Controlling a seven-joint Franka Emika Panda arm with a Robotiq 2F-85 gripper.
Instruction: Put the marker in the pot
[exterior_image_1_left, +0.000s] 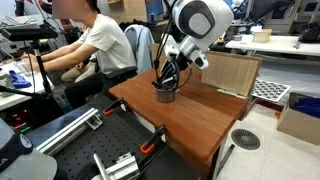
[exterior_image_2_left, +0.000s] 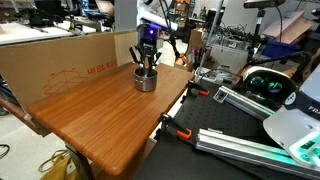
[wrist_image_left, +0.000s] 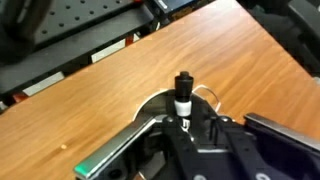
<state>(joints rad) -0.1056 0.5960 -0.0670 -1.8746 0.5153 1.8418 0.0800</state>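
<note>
Near the worktop's far edge: 1 pot (exterior_image_2_left: 146, 82), silvery. 1 gripper (exterior_image_2_left: 147, 65) directly above it, opening around 1 marker (wrist_image_left: 184, 92), upright. Advice: finish the release.

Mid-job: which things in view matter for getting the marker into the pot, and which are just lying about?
Job:
marker, being released by the gripper
pot, right under it

Lying about:
cardboard box
orange clamps at the table edge
seated person
</note>
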